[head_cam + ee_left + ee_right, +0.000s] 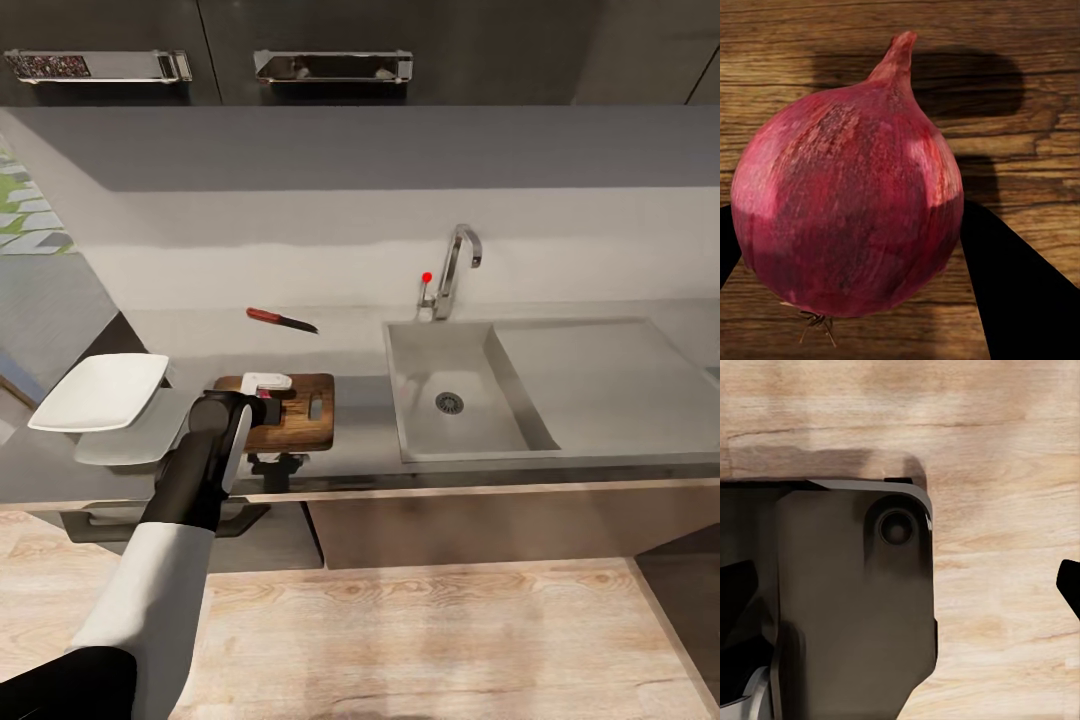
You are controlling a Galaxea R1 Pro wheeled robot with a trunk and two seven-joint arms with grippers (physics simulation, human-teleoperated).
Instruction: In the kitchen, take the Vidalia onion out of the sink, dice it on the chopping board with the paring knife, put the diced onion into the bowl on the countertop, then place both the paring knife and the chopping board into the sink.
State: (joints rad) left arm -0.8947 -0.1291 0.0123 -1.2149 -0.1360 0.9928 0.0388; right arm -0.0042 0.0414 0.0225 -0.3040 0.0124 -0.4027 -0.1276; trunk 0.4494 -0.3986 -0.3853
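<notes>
The whole red onion (847, 202) sits on the wooden board (300, 415), left of the sink (455, 400). The red-handled knife (281, 319) lies behind the board; the white bowl (100, 392) lies further left.

Pale wooden floor (450, 640) (planked) below dark upper cabinets (400, 50)

The robot's left arm (190, 500), white upper sleeve and black forearm, reaches forward with its wrist bent down. The left gripper (862, 232) has its 2 black fingers (1020, 292) spread wide either side of a pinkish-red round bulb (847, 202).
</notes>
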